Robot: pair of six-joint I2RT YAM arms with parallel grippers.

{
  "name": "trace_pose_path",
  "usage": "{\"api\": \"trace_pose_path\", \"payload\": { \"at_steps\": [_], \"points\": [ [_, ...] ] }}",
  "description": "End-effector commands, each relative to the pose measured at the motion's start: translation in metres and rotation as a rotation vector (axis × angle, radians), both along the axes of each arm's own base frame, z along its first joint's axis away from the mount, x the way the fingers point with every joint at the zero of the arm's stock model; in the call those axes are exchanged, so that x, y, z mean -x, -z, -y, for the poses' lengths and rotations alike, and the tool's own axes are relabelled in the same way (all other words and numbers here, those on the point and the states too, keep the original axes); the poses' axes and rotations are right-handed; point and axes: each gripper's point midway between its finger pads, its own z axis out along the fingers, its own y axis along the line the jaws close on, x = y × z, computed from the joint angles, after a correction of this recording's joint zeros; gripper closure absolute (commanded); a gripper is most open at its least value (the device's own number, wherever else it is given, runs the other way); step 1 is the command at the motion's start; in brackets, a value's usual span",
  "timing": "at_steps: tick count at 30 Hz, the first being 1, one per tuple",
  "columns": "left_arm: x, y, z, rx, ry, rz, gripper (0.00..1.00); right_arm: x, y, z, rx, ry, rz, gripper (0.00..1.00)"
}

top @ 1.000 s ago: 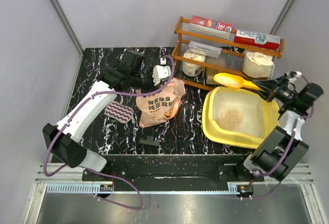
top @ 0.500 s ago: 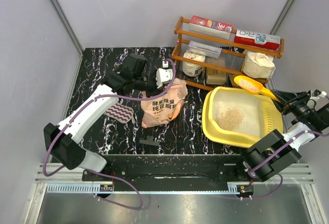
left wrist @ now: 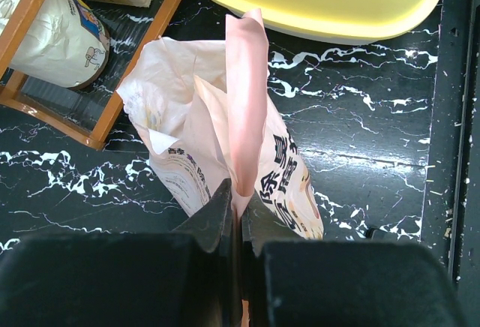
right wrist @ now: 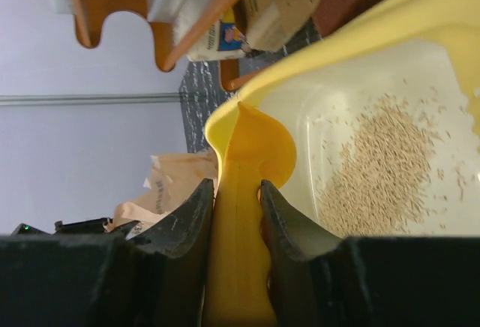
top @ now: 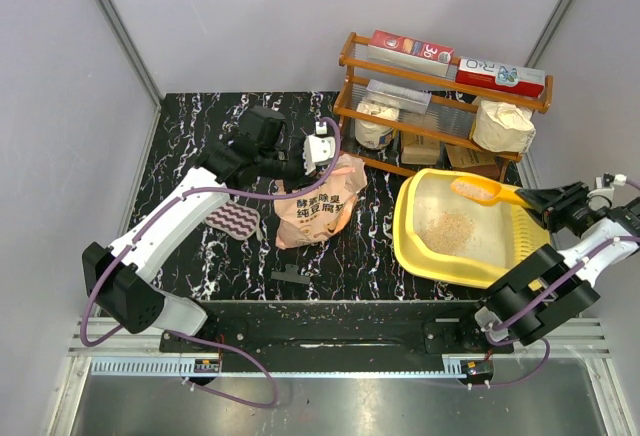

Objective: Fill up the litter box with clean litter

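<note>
The yellow litter box [top: 415,246] sits on the right of the black marble table, with a small patch of beige litter [top: 450,226] on its floor; it also shows in the right wrist view [right wrist: 390,72]. My right gripper [top: 548,204] is shut on the handle of the yellow-orange scoop [top: 478,190], [right wrist: 247,162], held over the box's far part. The peach-orange litter bag [top: 318,206] stands at the table's middle. My left gripper [top: 322,149] is shut on the bag's top flap [left wrist: 246,102], jaws pinched flat on it.
A wooden rack [top: 440,106] at the back right holds white sacks [top: 500,124], a jar and boxes. A striped pink pad [top: 232,220] lies left of the bag. A small dark piece [top: 292,275] lies near the front edge.
My right gripper has swung the scoop from above the rack's front down over the litter box. The left gripper has stayed holding the bag's top.
</note>
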Motion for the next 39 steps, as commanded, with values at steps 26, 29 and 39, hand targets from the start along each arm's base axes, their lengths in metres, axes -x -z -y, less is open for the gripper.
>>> {"api": "trace_pose_path", "payload": {
  "at_steps": [26, 29, 39],
  "points": [
    [0.004, -0.048, 0.030, 0.165, 0.107, 0.110, 1.00, 0.000, 0.002, -0.046, 0.349, -0.079, -0.129, 1.00],
    [0.007, -0.047, 0.028, 0.165, 0.102, 0.107, 1.00, -0.015, -0.004, -0.056, 0.378, -0.101, -0.103, 1.00],
    [0.008, -0.043, 0.027, 0.161, 0.100, 0.092, 1.00, -0.019, -0.016, -0.055, 0.424, -0.059, -0.100, 1.00]
  ]
}}
